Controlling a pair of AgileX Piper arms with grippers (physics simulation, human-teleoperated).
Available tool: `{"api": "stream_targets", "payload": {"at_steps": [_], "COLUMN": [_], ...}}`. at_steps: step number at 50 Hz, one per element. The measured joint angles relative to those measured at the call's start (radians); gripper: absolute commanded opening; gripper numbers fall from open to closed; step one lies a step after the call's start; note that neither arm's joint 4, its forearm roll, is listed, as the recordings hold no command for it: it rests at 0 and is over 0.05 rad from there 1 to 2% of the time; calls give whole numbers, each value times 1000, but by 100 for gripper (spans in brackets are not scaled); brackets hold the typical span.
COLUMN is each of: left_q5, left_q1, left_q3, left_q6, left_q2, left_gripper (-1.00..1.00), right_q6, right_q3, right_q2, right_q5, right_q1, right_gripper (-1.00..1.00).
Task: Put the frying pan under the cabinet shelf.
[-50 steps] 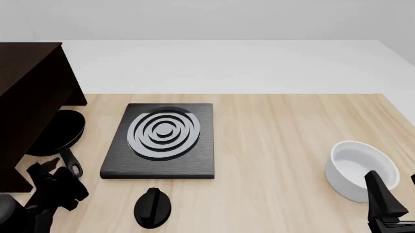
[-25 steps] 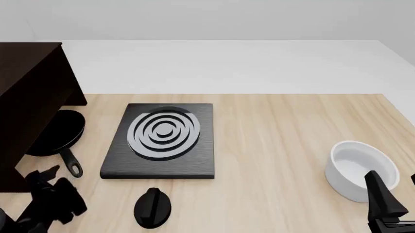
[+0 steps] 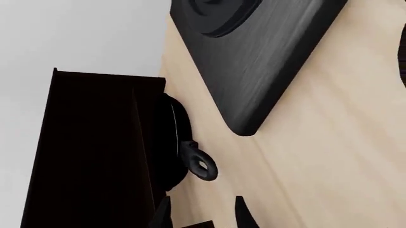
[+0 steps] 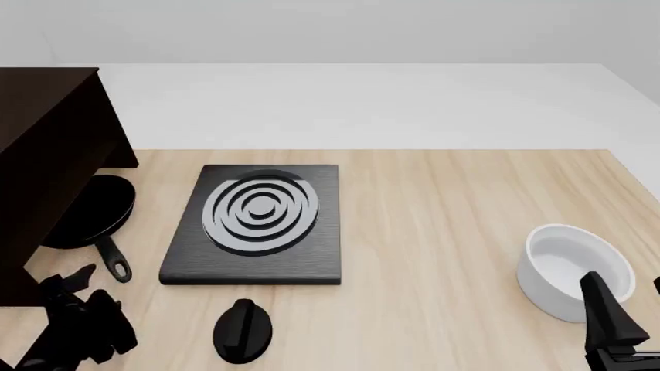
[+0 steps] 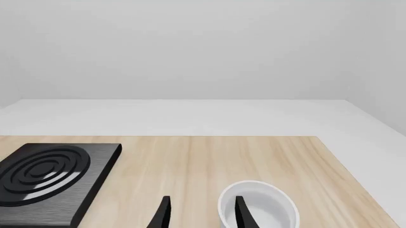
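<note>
The frying pan [image 4: 95, 210] lies on the table at the left, its round body partly under the dark cabinet shelf [image 4: 46, 147], its handle [image 4: 111, 261] sticking out toward me. In the left wrist view the pan [image 3: 172, 142] tucks under the cabinet [image 3: 95, 152], with the handle's ring end [image 3: 200, 164] outside. My left gripper [image 4: 64, 280] is open and empty, just short of the handle, not touching it; it also shows in the left wrist view [image 3: 201, 217]. My right gripper [image 4: 629, 297] is open and empty at the near right, also seen in the right wrist view [image 5: 201, 213].
A black square stove plate [image 4: 258, 220] with grey rings lies right of the pan. A small black round knob [image 4: 243, 331] sits near the front edge. A white bowl [image 4: 573, 270] stands just ahead of my right gripper, also in the right wrist view [image 5: 260, 209].
My left gripper has drawn back from the pan handle toward the near-left edge. The pan has stayed in place. The right arm has not moved.
</note>
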Motion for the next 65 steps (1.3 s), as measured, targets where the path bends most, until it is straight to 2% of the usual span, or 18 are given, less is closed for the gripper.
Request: {"api": "stream_targets", "payload": {"at_steps": [9, 31, 50, 65], "left_q5": [0, 10, 177, 284], "left_q1": [-30, -143, -264, -326], "left_q3": [4, 0, -44, -72], "left_q6": [-14, -100, -195, -239], "left_q2": [-10, -47, -172, -243], "left_gripper": [100, 100, 100, 100], "right_q6": [0, 0, 0, 0], "right_q3": [0, 0, 0, 0], "right_q2": [0, 0, 0, 0], "right_q5": [0, 0, 0, 0], "right_q1": [0, 0, 0, 0], "right_gripper": [100, 100, 100, 100]}}
